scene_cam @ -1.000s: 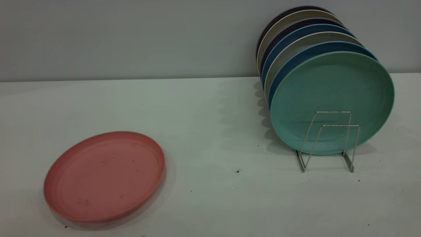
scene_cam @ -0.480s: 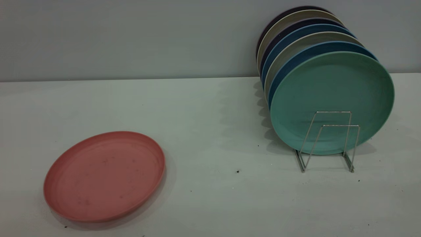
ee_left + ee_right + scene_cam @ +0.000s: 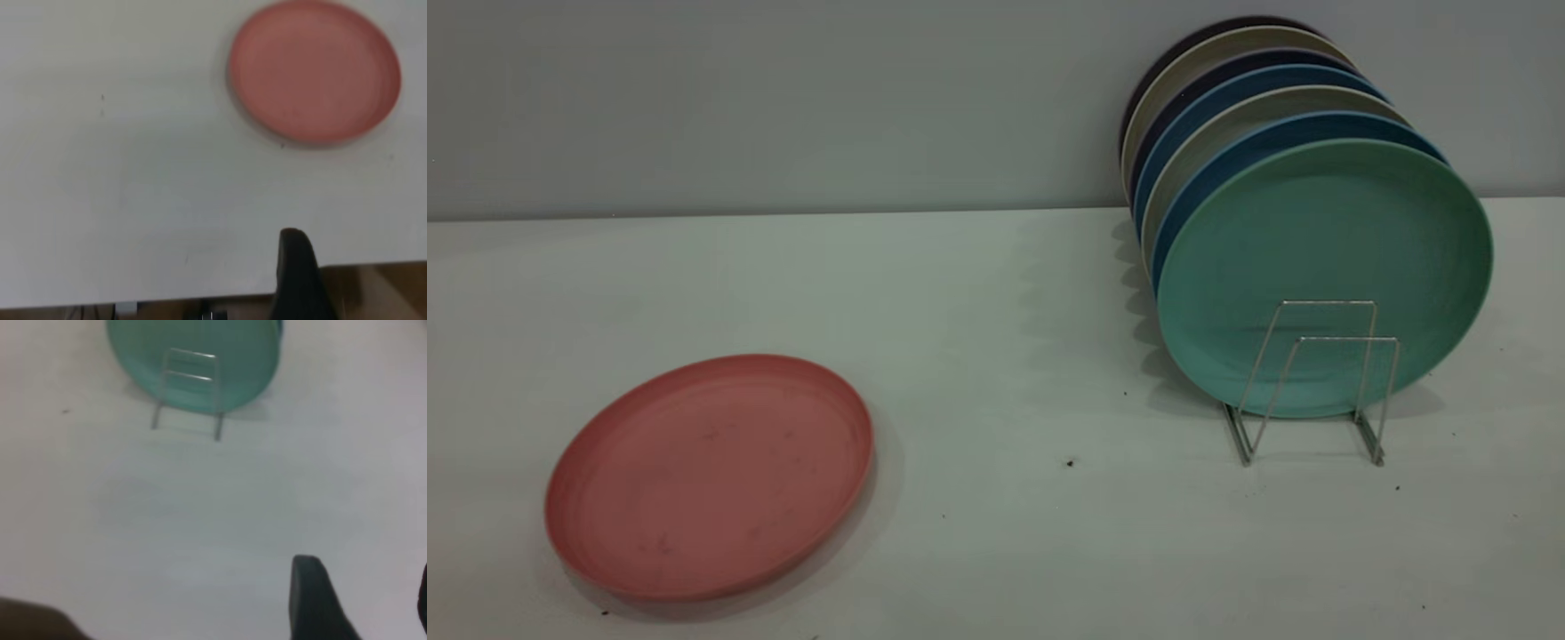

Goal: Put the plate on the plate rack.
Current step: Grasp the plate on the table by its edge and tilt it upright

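Observation:
The salmon-pink plate (image 3: 711, 476) lies flat on the white table at the front left, with nothing touching it. The left wrist view shows the same plate (image 3: 313, 70) well ahead of my left gripper (image 3: 363, 267), which hangs over the table's near edge; one dark finger (image 3: 297, 273) shows, with empty space beside it. The wire plate rack (image 3: 1316, 382) stands at the right, its front loops empty. My right gripper (image 3: 363, 587) is open over bare table, short of the plate rack (image 3: 190, 393). Neither arm appears in the exterior view.
A mint-green plate (image 3: 1325, 267) stands upright in the rack, with several blue, cream and dark plates behind it against the wall. Small dark specks dot the table (image 3: 996, 311) between the pink plate and the rack.

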